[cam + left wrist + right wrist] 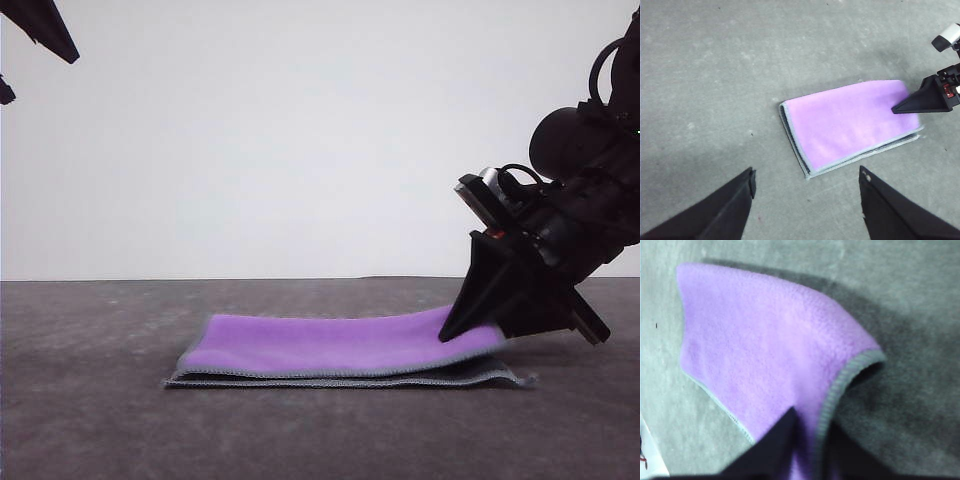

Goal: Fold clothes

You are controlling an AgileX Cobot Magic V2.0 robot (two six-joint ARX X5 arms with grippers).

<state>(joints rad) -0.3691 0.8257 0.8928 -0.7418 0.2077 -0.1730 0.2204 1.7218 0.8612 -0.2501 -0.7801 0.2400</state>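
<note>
Pinching a purple cloth by its right edge, the right gripper holds it folded flat on the table; soft, light, limp fabric, best gripped at stitched edges. Left gripper hangs open.

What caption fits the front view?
Right claw pinching a folded purple cloth on the grey table.

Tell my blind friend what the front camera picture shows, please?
A purple cloth, folded in half with grey stitched edges, lies on a dark grey table. The right gripper pinches its right end, and the left gripper hangs high above.
</note>
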